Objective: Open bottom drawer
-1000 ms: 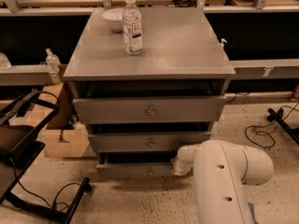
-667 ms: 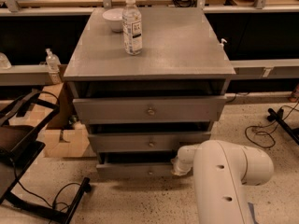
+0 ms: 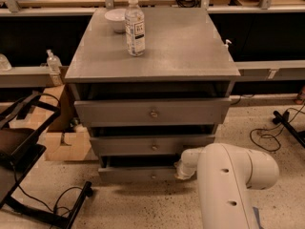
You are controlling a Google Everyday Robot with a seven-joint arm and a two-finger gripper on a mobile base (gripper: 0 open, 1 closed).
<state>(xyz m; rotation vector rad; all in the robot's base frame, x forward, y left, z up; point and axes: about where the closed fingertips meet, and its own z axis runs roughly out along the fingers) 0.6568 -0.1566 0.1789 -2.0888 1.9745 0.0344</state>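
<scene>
Bottom drawer: tool at right end of front

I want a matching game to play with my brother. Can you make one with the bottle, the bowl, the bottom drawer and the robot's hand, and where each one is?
Things:
1. clear plastic water bottle
2. white round bowl
3. narrow grey wooden bottom drawer
4. robot's white hand

Places:
A. low down, at the right end of the lowest drawer front
B. back left of the grey wooden cabinet top, just behind the bottle
C. standing upright on the cabinet top, in front of the bowl
D. lowest of three fronts in the cabinet

Pairs: 1-C, 2-B, 3-D, 4-A.
</scene>
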